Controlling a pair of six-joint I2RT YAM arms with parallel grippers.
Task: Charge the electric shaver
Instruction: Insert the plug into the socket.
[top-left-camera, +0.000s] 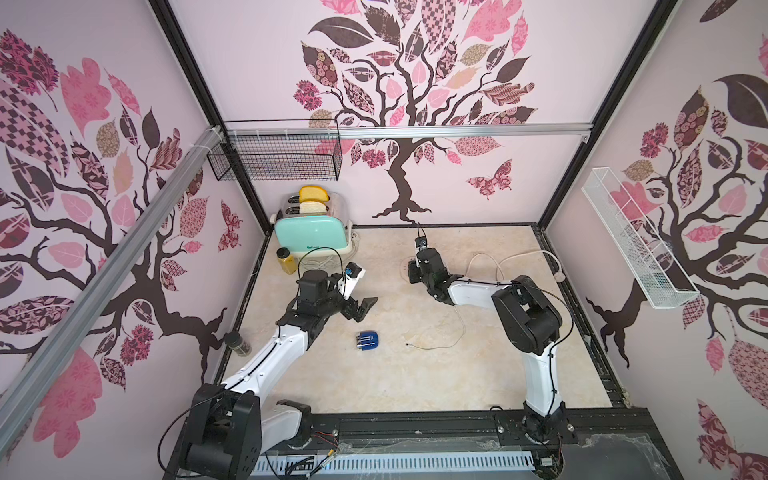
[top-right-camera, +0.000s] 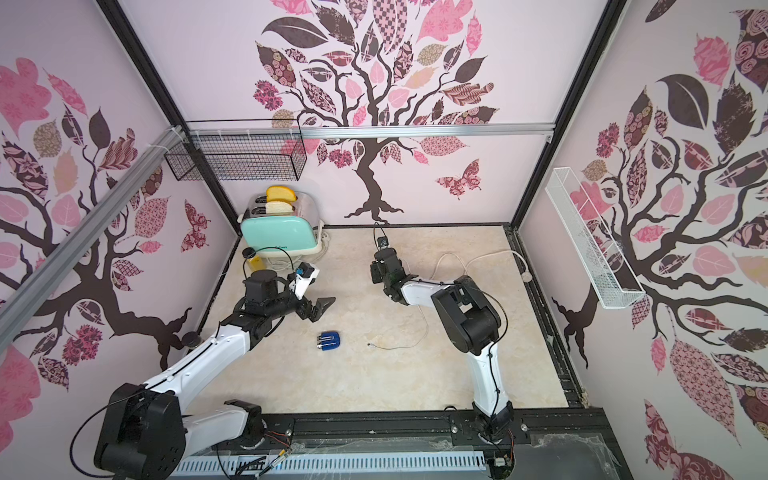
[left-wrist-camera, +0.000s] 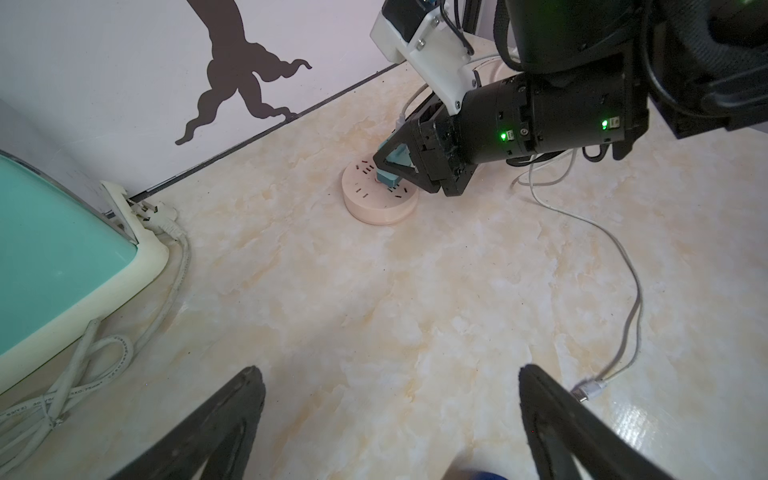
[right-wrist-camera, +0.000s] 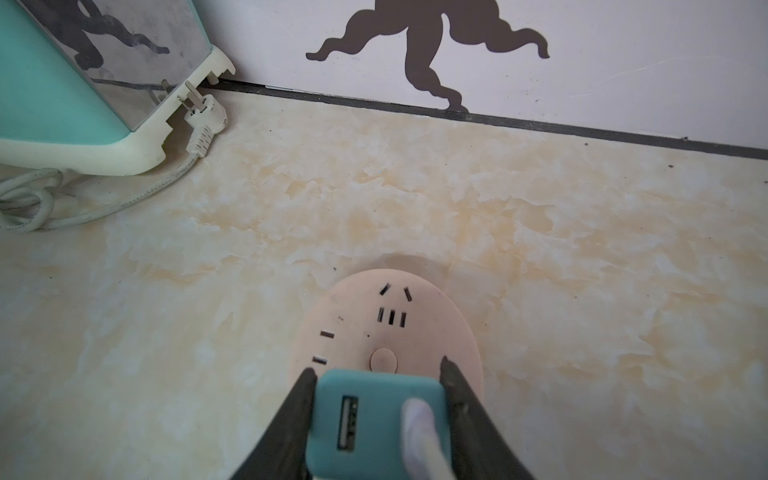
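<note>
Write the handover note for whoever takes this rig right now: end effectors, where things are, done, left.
Left end effector: open, empty, over the table.
Right end effector: shut on the teal plug adapter, holding it at the pink socket hub; seating unclear.
Electric shaver: lying alone mid-table.
Charging cable: plugged into the adapter; free tip on the table near the shaver, not connected.
Left: seat adapter, plug tip into shaver.

Electric shaver (top-left-camera: 367, 341): glossy blue plastic, silvery metal head. Socket hub (right-wrist-camera: 365, 328): matt pink plastic. Tabletop (top-left-camera: 415, 382): smooth marble-look sheen.
</note>
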